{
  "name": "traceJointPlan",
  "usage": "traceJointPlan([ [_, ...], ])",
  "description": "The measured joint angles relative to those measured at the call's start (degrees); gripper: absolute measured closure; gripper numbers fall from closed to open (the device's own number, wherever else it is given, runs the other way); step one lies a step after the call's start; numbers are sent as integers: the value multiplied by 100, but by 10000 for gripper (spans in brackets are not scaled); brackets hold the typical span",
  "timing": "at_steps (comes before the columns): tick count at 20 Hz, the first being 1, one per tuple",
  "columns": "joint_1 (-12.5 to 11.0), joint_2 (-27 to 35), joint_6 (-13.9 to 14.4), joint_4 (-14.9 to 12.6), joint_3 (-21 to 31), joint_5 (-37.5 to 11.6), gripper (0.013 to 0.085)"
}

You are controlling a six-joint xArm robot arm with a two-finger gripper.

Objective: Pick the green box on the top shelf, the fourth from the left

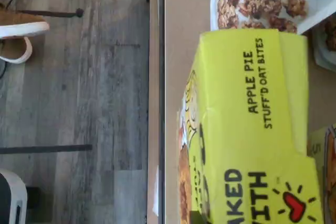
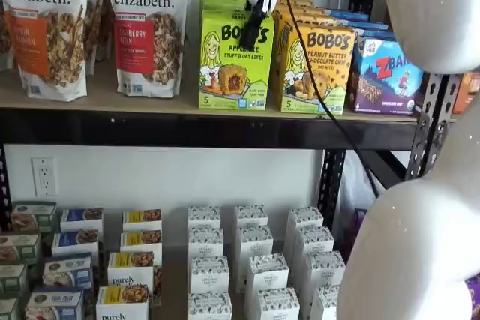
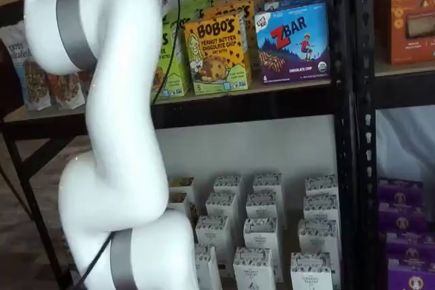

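The green box [image 2: 234, 59] stands upright on the top shelf [image 2: 150, 104], lime-green with "BOBO'S" and a cartoon girl. More green boxes stand behind it. My gripper [image 2: 250, 31] hangs over its upper right front corner. Its white body is above, and a black finger slants down across the box face, side-on, so no gap shows. In the wrist view the box's top and side [image 1: 252, 129] read "APPLE PIE STUFF'D OAT BITES", close below the camera. In a shelf view the arm [image 3: 115, 134] hides most of the green box [image 3: 173, 66].
A yellow-orange Bobo's box [image 2: 315, 69] stands just right of the green box, and a blue ZBar box [image 2: 386, 76] follows. Granola bags [image 2: 146, 28] stand to its left. Small white boxes [image 2: 255, 267] fill the lower shelf. A black upright [image 3: 346, 100] bounds the shelf's right end.
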Motion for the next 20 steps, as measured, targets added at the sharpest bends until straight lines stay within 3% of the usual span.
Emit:
traceJointPlan([
  [9, 0, -2, 7, 19, -27, 63, 770],
  [20, 69, -169, 174, 38, -273, 525, 770],
])
